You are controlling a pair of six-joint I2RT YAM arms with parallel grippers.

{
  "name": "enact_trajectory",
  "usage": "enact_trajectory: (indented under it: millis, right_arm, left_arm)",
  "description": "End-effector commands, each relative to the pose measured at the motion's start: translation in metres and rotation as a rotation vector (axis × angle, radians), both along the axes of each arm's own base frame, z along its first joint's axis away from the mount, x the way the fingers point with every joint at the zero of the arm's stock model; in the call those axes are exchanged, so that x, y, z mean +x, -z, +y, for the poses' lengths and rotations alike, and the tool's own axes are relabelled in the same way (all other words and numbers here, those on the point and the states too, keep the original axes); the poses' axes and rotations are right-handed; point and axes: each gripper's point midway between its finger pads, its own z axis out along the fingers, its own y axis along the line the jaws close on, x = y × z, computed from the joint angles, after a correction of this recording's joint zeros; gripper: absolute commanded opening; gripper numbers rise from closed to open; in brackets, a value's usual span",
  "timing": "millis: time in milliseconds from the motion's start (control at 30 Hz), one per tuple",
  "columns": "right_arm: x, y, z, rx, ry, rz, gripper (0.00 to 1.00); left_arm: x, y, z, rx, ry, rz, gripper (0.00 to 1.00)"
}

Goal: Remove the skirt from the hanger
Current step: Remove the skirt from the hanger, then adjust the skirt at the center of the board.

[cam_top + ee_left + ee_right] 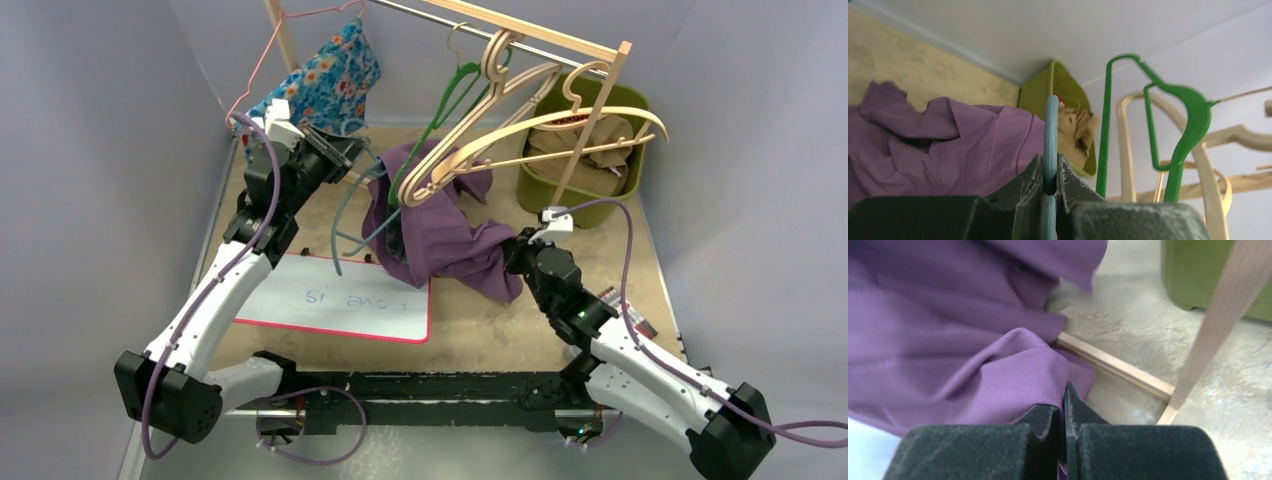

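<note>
**Left pincer (1050, 172) shut on the blue hanger (1051, 125), right pincer (1066, 407) shut on the skirt (948, 315)**

The left pincer's jaws are closed on the thin bar of the blue hanger, which stands up between them in the left wrist view. The right pincer's jaws pinch a fold at the skirt's near right edge. The purple skirt hangs above the middle of the table, between the two arms and just beyond the whiteboard (340, 295). The blue hanger's right end runs into the cloth, and how much of it is inside I cannot tell.

At the far right stands a green bin (536, 190), well apart from the skirt. It holds folded tan cloth (590, 150) that fills it almost to the rim. Wooden hangers (500, 130) and a green hanger (440, 105) hang from the rail above the skirt and the bin. A floral garment (325, 85) hangs at the far left.
</note>
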Motion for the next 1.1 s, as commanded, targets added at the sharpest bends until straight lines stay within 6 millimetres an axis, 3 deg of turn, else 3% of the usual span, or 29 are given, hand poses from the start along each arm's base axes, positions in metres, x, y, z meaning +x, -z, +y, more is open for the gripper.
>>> enact_trajectory:
  millis: [0, 167, 267, 467, 633, 700, 867, 1067]
  right_arm:
    - [0.017, -0.038, -0.012, 0.033, 0.047, -0.070, 0.00]
    - [0.021, -0.040, -0.023, 0.046, 0.074, -0.061, 0.00]
    - [0.021, -0.046, -0.034, 0.031, 0.116, -0.066, 0.00]
    - [0.015, -0.077, -0.057, 0.001, 0.200, -0.105, 0.00]
    - [0.004, -0.105, -0.076, 0.007, 0.256, -0.150, 0.00]
    - [-0.001, -0.114, -0.083, 0.007, 0.278, -0.155, 0.00]
    - [-0.024, -0.148, -0.097, 0.043, 0.273, -0.200, 0.00]
    - [-0.072, -0.189, -0.100, 0.087, 0.130, -0.249, 0.00]
  left_arm:
    - [-0.045, -0.027, -0.010, 0.073, 0.155, -0.103, 0.00]
    - [-0.073, -0.008, -0.006, 0.248, 0.217, -0.062, 0.00]
    - [-0.087, -0.004, 0.012, 0.348, 0.172, -0.058, 0.00]
    - [-0.109, -0.033, 0.062, 0.446, -0.058, -0.139, 0.00]
    - [-0.130, -0.058, 0.078, 0.465, -0.121, -0.248, 0.00]
    - [-0.136, -0.063, 0.094, 0.476, -0.200, -0.276, 0.00]
    - [-0.143, -0.050, 0.147, 0.523, -0.461, -0.212, 0.00]
    - [-0.144, -0.041, 0.172, 0.588, -0.587, -0.196, 0.00]
